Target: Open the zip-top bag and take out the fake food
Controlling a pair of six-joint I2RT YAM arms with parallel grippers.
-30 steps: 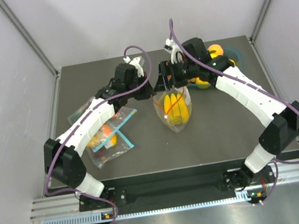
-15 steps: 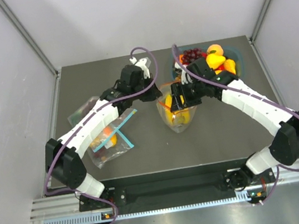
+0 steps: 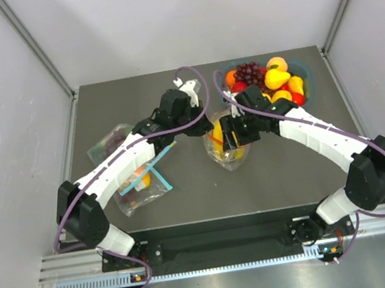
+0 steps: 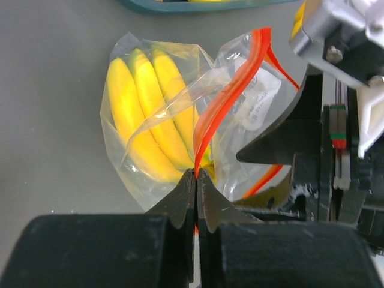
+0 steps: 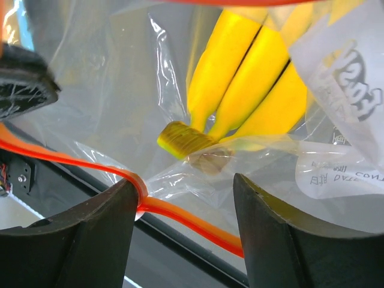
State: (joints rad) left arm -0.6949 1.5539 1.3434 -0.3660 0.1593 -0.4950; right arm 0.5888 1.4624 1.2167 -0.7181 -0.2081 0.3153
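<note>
Where its red-orange strip (image 4: 221,99) gapes, crinkly zip-top bag (image 4: 240,60), 3 bananas (image 4: 157,102) inside

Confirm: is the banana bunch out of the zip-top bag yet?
No, the banana bunch lies inside the zip-top bag, visible through its clear plastic.

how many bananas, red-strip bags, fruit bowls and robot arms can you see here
bananas: 3
red-strip zip-top bag: 1
fruit bowl: 1
robot arms: 2
total: 7
</note>
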